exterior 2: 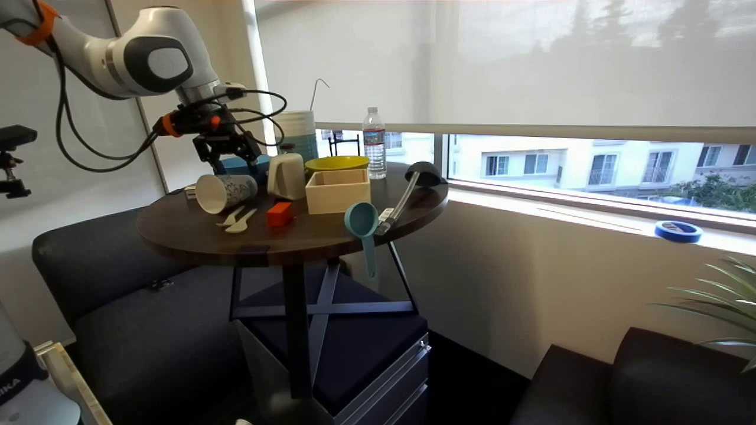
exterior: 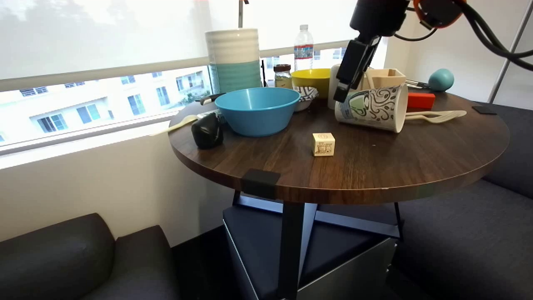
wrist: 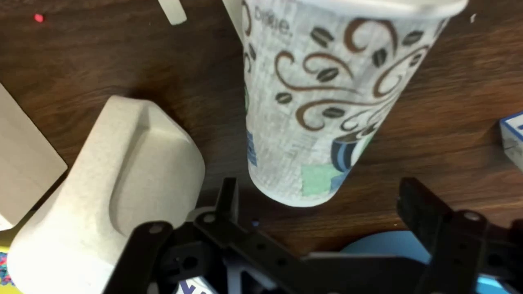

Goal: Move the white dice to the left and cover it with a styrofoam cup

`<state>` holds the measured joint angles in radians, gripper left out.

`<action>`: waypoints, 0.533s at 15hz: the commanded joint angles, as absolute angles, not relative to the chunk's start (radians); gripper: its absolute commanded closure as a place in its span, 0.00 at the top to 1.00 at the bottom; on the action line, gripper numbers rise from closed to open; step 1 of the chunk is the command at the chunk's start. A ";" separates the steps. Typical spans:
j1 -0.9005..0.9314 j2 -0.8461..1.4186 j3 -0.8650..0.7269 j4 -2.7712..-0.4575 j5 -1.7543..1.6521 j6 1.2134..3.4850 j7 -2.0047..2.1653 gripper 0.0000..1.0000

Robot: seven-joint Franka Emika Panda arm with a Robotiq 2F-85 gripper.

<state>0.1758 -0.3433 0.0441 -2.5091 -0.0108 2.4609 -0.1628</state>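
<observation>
The white dice is a small cream cube with printed drawings (exterior: 323,145), on the near part of the round wooden table in an exterior view. It also shows beside the cup in an exterior view (exterior 2: 190,192) and, partly cut off, at the right edge of the wrist view (wrist: 514,139). The styrofoam cup (exterior: 372,107) lies on its side, with swirl, bean and green drawings; it also shows in an exterior view (exterior 2: 229,192) and in the wrist view (wrist: 322,90). My gripper (wrist: 318,188) is open and empty above the table at the cup's narrow base (wrist: 302,202).
A pale handled container (wrist: 122,183) stands close beside the cup. A blue bowl (exterior: 257,111) and a black object (exterior: 207,131) lie beyond the cube. A tan box (exterior 2: 338,192), red block (exterior 2: 280,214), yellow bowl (exterior: 310,79), utensils (exterior: 437,117) and water bottle (exterior 2: 374,144) are also there.
</observation>
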 commanded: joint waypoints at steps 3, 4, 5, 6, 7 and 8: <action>0.142 -0.255 0.065 -2.480 -0.030 2.499 -0.133 1.00; 0.142 -0.247 0.064 -2.477 -0.026 2.495 -0.136 1.00; 0.141 -0.241 0.065 -2.474 -0.025 2.490 -0.136 1.00; 0.143 -0.235 0.062 -2.472 -0.018 2.490 -0.144 0.75; 0.143 -0.231 0.062 -2.470 -0.018 2.494 -0.147 0.74; 0.144 -0.228 0.061 -2.468 -0.017 2.492 -0.153 0.68</action>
